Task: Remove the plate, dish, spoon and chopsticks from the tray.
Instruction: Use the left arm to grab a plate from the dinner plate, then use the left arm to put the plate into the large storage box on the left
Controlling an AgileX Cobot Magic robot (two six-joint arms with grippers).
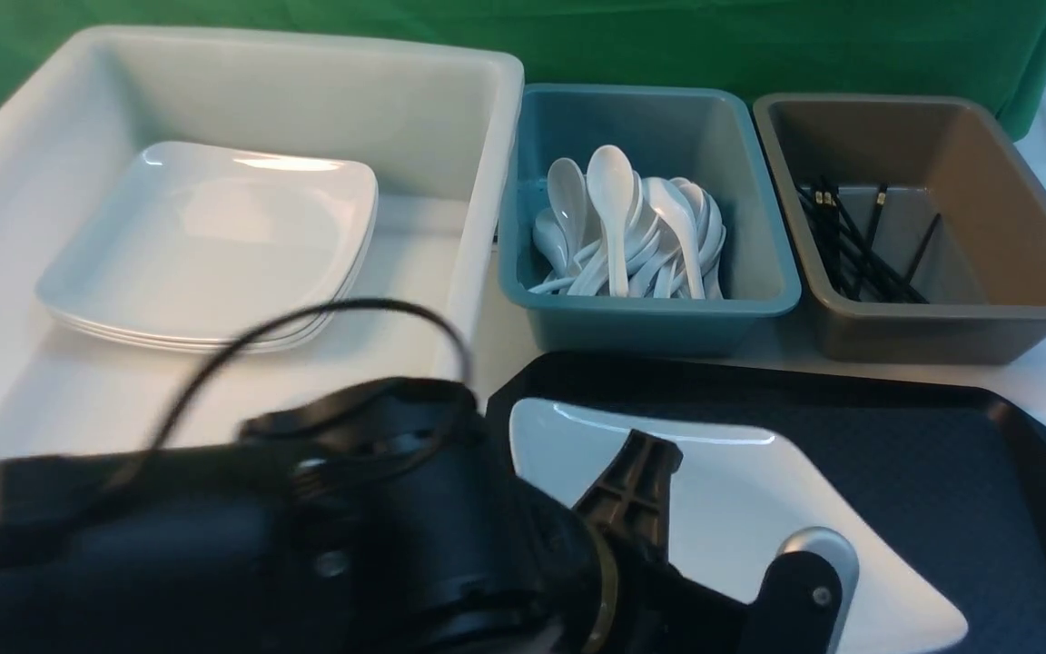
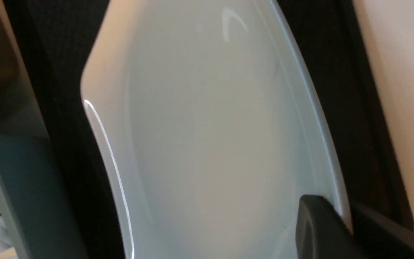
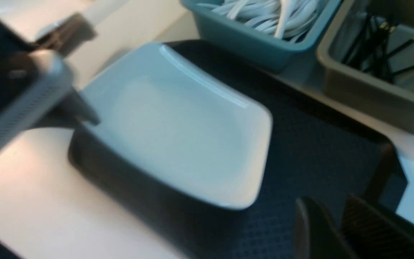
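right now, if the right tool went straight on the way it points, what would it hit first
Probably the bare tray surface beside the plate, though depth is unclear; the brown tub lies beyond.

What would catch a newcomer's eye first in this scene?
The bulky black left arm fills the near foreground, the left gripper clamped on the rim of the white square plate above the black tray. Behind stand a white tub of stacked plates, a teal tub heaped with soup spoons and a brown tub holding chopsticks.
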